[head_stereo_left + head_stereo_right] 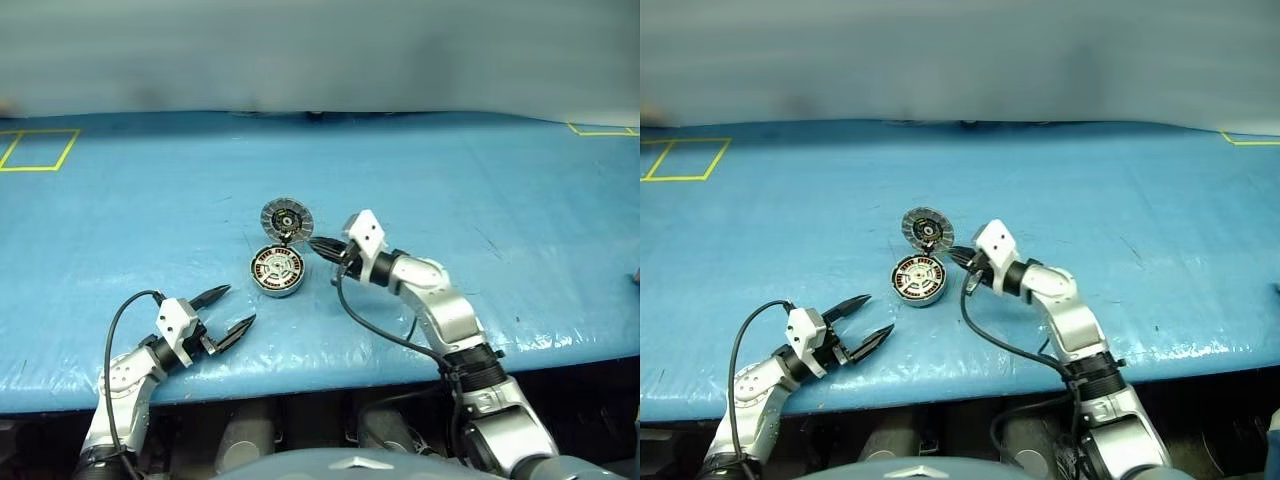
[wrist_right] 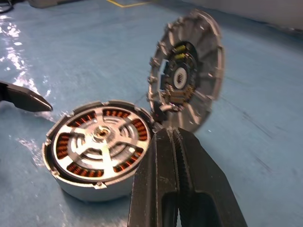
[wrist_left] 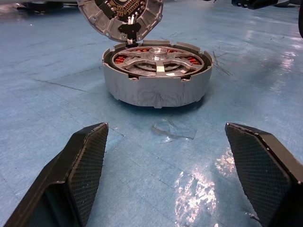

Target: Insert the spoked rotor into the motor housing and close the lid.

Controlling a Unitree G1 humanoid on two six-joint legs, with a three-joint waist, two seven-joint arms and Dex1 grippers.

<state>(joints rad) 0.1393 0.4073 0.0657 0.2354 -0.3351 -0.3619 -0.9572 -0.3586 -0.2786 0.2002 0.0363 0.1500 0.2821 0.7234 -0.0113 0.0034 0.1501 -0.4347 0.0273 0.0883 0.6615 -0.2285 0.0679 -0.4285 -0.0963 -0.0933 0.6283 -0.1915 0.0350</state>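
The motor housing [image 1: 277, 288] stands on the blue table near the middle. The spoked rotor [image 2: 102, 137] lies inside it, with copper windings showing between its silver spokes. The lid [image 1: 287, 219] stands open and nearly upright at the housing's far edge, its finned inner face toward me. My right gripper [image 1: 318, 245] is shut with nothing in it, its tip just right of the housing and close below the lid [image 2: 187, 75]. My left gripper [image 1: 238, 305] is open and empty near the table's front edge, pointing at the housing [image 3: 156, 90] from a short way off.
A blue sheet [image 1: 480, 200] covers the table. Yellow tape marks a rectangle [image 1: 38, 150] at the far left and a corner [image 1: 600, 130] at the far right. The table's front edge [image 1: 330, 375] runs beneath both arms.
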